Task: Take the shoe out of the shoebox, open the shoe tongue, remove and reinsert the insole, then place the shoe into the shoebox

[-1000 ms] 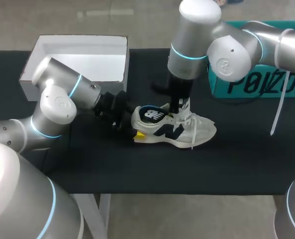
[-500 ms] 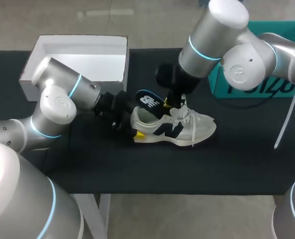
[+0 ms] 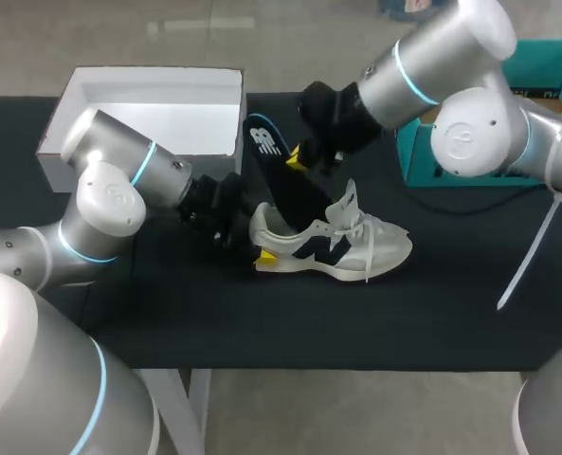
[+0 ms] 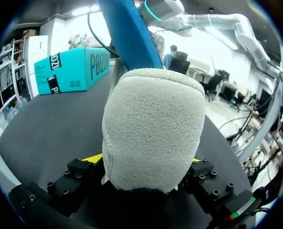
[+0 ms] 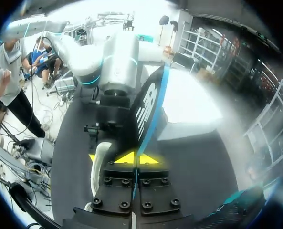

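Removing the insole: right jaws are gripping it, nearly out of the shoe; left jaws are clamping the heel. Next: likely reinserting it toe-first.

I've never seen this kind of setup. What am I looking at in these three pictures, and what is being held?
A robot's left arm and right arm work at a black table. One picture looks down from overhead; the round ones come from a camera on each wrist. The left gripper clamps the heel of a white shoe on the table. The right gripper pinches a dark insole, raised over the shoe. An open white box and a teal box stand behind.
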You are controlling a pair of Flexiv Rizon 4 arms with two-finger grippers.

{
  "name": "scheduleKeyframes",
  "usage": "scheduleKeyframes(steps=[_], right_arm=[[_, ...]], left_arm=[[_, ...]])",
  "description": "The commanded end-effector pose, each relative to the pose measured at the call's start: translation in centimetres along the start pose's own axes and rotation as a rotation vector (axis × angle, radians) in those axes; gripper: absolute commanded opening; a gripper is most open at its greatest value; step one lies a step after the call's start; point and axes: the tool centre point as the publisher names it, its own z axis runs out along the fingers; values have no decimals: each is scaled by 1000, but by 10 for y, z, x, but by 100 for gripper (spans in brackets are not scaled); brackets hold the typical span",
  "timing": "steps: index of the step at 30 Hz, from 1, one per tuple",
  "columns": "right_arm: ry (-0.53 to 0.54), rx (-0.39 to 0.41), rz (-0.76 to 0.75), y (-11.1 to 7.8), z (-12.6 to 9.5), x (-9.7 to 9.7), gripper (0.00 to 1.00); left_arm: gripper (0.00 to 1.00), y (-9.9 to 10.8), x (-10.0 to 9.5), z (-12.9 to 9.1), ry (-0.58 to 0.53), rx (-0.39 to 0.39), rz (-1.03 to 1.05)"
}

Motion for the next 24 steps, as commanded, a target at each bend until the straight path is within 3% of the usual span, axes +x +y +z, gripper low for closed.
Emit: scheduleKeyframes(steps=[1,18,24], right_arm=[[13,-173,-4,2,-17,1,0],[14,-166,5,4,-22,4,0],[6,-300,171,28,-53,-2,0]], left_arm=[[0,1,0,2,0,-1,0],[0,1,0,2,0,-1,0],[0,1,0,2,0,-1,0]])
